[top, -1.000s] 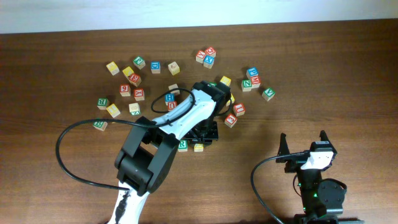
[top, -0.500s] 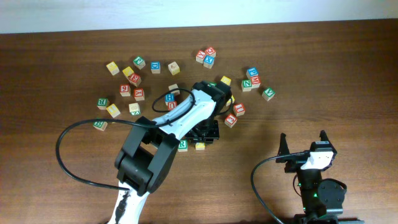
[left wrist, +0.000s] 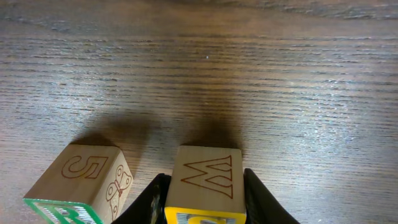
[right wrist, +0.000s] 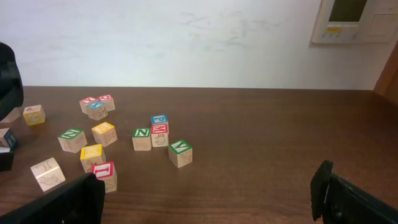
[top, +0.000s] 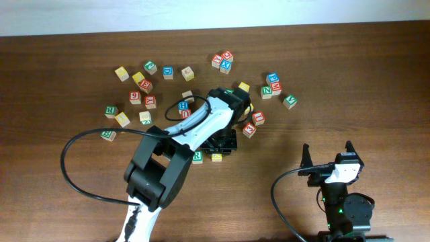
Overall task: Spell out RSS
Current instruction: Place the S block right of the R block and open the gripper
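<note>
R cube (left wrist: 78, 186) beside left gripper's (left wrist: 204, 202) S cube (left wrist: 206, 177)

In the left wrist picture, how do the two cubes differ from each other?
The yellow-faced cube shows a W outline; the green-faced cube shows a 5. The yellow-faced cube sits in the left pincer; the green-faced cube stands free, turned slightly. Both are pale wood.

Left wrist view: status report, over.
Left end effector shut on yellow-faced cube, beside green R cube, gap between. Right end effector open, idle. Third letter not yet placed; tabletop ahead bare.
</note>
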`<state>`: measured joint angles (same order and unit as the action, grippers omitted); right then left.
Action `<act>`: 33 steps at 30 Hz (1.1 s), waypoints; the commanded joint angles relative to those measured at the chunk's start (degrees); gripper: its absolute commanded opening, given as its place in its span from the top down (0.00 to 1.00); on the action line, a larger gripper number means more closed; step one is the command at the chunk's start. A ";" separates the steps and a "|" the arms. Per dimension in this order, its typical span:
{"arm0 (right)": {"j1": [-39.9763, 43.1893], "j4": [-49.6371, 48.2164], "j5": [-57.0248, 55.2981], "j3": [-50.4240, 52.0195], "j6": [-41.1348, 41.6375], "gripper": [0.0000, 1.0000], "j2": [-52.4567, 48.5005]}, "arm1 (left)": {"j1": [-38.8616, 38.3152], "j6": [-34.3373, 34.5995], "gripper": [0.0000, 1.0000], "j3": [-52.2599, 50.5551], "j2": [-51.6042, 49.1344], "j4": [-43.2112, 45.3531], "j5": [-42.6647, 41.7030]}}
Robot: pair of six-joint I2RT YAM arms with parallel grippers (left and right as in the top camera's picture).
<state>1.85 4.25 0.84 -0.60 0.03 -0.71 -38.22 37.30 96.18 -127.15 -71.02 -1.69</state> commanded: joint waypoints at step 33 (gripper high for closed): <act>0.44 0.33 -0.48 0.28 0.20 0.02 0.50 | 0.63 2.36 0.72 -0.48 1.40 -1.16 0.42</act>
<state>1.85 4.25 0.84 -0.60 0.01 -0.71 -38.11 38.81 96.18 -127.15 -71.92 -1.08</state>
